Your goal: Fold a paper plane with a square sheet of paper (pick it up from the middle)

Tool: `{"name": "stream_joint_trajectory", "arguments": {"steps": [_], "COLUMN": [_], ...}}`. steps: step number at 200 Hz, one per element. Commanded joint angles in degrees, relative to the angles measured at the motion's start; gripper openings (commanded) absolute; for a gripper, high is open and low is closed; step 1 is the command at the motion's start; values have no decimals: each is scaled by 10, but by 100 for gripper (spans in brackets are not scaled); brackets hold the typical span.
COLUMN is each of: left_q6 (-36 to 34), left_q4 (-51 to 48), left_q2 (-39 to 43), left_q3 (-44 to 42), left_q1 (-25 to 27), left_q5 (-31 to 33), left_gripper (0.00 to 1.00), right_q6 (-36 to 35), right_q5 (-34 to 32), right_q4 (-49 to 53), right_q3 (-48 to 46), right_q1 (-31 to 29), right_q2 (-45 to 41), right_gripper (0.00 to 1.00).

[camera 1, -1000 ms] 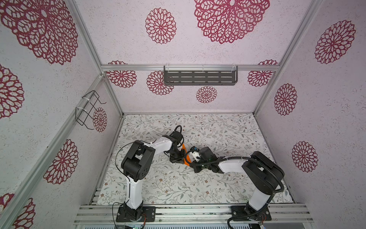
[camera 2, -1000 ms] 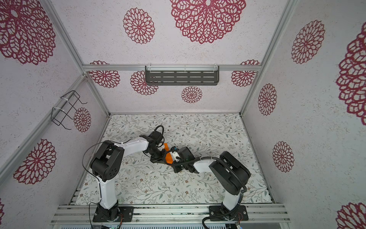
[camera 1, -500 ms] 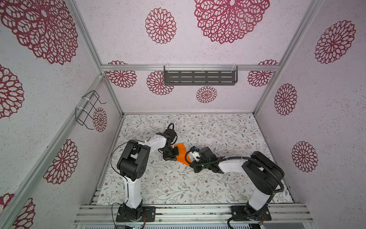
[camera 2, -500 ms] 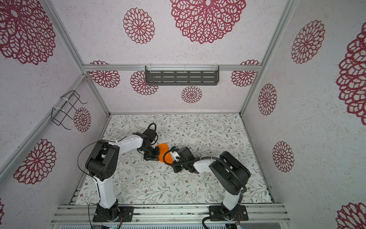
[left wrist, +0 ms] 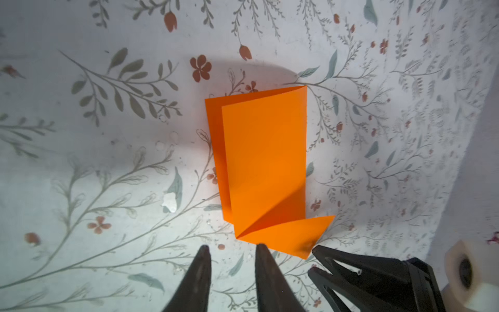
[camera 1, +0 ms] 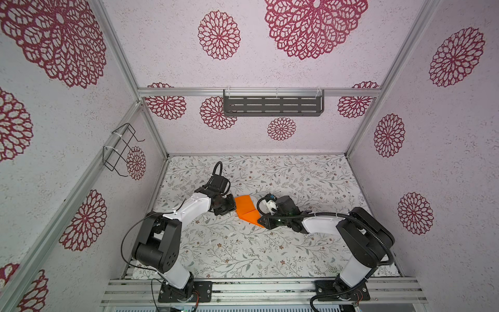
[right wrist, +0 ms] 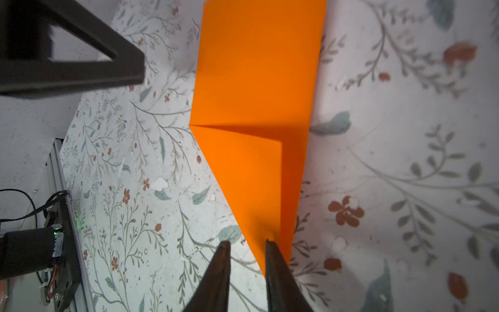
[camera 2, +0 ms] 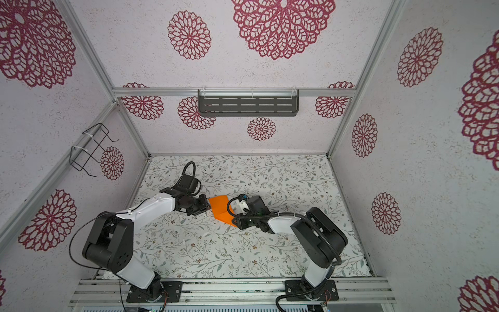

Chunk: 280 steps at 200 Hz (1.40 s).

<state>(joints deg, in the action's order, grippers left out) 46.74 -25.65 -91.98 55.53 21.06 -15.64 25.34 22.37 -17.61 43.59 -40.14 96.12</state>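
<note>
1. Holding the left gripper point(left wrist: 232, 250) with jaws a little apart, clamping nothing, one fingertip point(left wrist: 260, 251) sitting right at the edge of the orange sheet of paper point(left wrist: 264, 162) by its turned-over corner; touching or not, impossible to tell.
2. Holding the right gripper point(right wrist: 247, 244) parted likewise, gripping nothing, one fingertip point(right wrist: 271, 247) overlapping the sheet's pointed end, the gap between the jaws showing floral table point(right wrist: 162, 216).
3. Lying flat on that table between both grippers in both top views: sheet folded in half, layers slightly offset, one corner creased over into a triangular flap at the right gripper's end.
4. Hanging farther back on the left wall: black wire basket point(camera 1: 118, 151).
5. Hanging farthest off, on the back wall's rail: dark slotted shelf point(camera 1: 272, 106), well apart from the paper and both grippers.
</note>
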Motion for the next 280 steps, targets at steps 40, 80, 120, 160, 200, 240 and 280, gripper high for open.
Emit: {"name": "stream_joint_trajectory", "arguments": {"steps": [40,80,120,160,200,240,280], "left_q6": [119,122,115,107,87,81,77], "left_q4": [247,320,330,326,293,339,367], "left_q2": [-7,-26,-38,-13,51,52,-15], "left_q3": [-110,-130,-128,-145,-172,-191,-151], "left_q1": [4,8,12,12,12,13,27], "left_q5": [-119,-155,-159,-138,-81,-119,-168], "left_gripper": [44,48,47,47,49,57,54], "right_q6": [-7,-8,-6,-8,-9,-9,-6], "right_q5": [27,29,26,23,26,27,28], "right_q4": [-22,-22,-22,-11,-7,-8,-11], "right_q3": [31,38,40,47,51,50,49], "right_q1": [35,37,38,37,38,38,38], "right_q2": [3,18,22,37,45,48,48], "right_gripper": [37,38,37,34,33,34,34]}}
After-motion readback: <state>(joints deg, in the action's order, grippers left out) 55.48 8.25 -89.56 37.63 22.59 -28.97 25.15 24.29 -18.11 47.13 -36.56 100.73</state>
